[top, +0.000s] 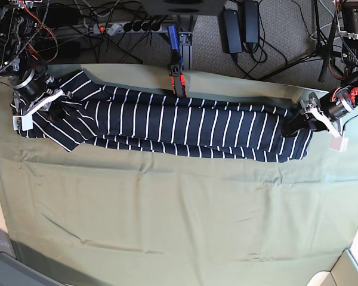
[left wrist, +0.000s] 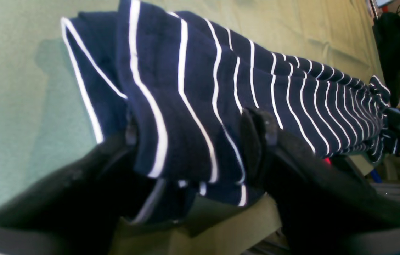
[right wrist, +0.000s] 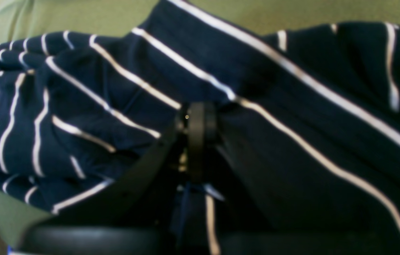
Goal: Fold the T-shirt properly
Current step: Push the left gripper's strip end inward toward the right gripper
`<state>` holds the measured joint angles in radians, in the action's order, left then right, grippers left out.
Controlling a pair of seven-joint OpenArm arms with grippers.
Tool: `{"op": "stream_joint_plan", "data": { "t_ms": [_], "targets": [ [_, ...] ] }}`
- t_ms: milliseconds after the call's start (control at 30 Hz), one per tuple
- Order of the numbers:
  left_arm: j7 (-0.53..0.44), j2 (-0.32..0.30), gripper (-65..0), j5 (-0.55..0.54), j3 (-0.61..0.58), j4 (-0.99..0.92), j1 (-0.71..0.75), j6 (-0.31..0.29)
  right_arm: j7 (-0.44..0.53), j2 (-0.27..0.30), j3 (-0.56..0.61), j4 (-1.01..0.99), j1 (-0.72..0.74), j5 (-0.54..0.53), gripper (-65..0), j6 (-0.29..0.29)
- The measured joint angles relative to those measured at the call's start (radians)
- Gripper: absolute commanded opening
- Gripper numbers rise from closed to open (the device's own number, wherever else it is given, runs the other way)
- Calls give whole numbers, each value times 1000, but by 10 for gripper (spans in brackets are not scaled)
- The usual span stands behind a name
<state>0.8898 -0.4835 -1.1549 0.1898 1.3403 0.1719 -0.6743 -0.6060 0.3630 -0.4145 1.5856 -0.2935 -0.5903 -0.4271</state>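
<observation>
The dark navy T-shirt (top: pixel 167 122) with thin white stripes lies stretched in a long narrow band along the far side of the table. My right gripper (top: pixel 33 101) is at its left end. In the right wrist view that gripper (right wrist: pixel 198 113) is shut, with the T-shirt (right wrist: pixel 79 106) puckered and pinched at its fingertips. My left gripper (top: pixel 301 122) is at the band's right end. In the left wrist view the left gripper (left wrist: pixel 192 138) stands wide, and a thick fold of the T-shirt (left wrist: pixel 192 71) fills the gap between its fingers (left wrist: pixel 256 141).
An olive-green table cloth (top: pixel 167 208) covers the whole table. An orange and blue clamp (top: pixel 176 74) sits on the back edge just behind the shirt. A power strip and cables (top: pixel 125 27) lie on the floor beyond.
</observation>
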Motion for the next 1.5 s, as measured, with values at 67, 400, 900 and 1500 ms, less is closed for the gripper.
{"op": "stream_joint_plan", "data": {
  "t_ms": [67,400,900,1500],
  "targets": [
    [-2,12,-512,3,-2,0,1,0,0,0,0,0,0,0,-650,0],
    [-31,16,-650,11,-3,0,-34,-1,0,0,0,0,0,-21,-650,0],
    [-3,2,-650,96,5,0,-91,-1,-1,2,-49,55,0,-94,-650,0],
    [29,2,-248,95,6,-1,-55,-1,-8,2,-51,62,0,-112,-650,0]
  ]
}}
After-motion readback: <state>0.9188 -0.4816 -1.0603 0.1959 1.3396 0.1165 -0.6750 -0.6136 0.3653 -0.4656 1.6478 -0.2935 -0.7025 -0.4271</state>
